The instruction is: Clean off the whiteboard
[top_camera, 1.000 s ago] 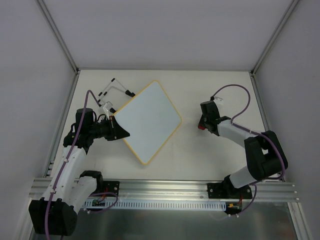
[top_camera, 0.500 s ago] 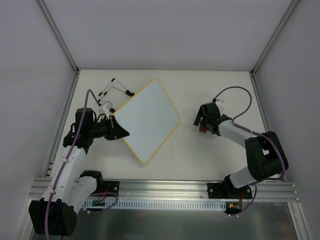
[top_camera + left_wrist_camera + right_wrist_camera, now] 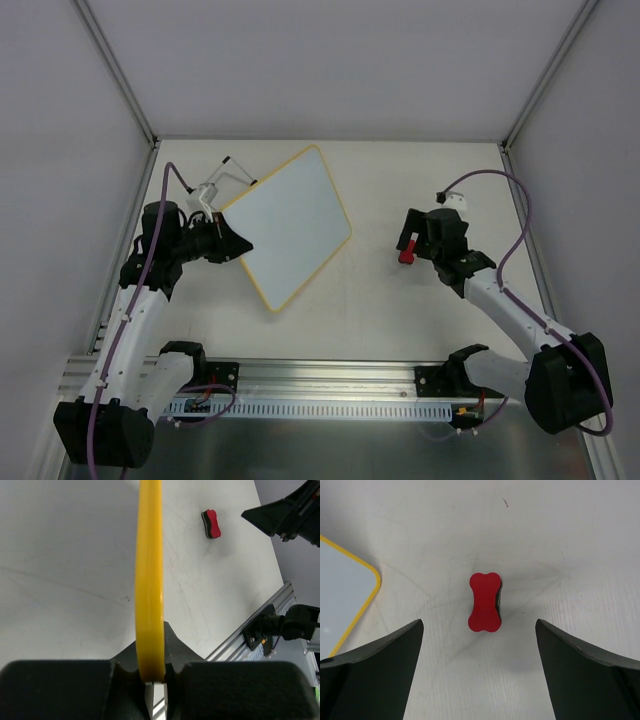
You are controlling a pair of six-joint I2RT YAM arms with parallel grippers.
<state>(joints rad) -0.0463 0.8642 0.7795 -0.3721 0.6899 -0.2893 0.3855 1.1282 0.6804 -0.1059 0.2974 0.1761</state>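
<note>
The whiteboard (image 3: 295,225) is a blank white board in a thin yellow frame, set like a diamond left of the table's middle. My left gripper (image 3: 236,245) is shut on its left corner. The left wrist view shows the yellow frame (image 3: 150,570) edge-on, pinched between the jaws of the left gripper (image 3: 150,674). A small red bow-shaped eraser (image 3: 405,256) lies on the table to the right, apart from the board. My right gripper (image 3: 409,242) hovers over it, wide open. In the right wrist view the eraser (image 3: 485,601) lies free between and ahead of the right gripper's (image 3: 479,623) spread fingers.
A thin white stand with black ends lies behind the board's left corner. The aluminium rail (image 3: 330,385) runs along the near edge, and grey walls close in the sides and back. The right arm (image 3: 295,510) shows at the top right of the left wrist view.
My right gripper has opened, let go of the red eraser and risen above it. The left gripper has shifted the whiteboard a little back and to the left.
</note>
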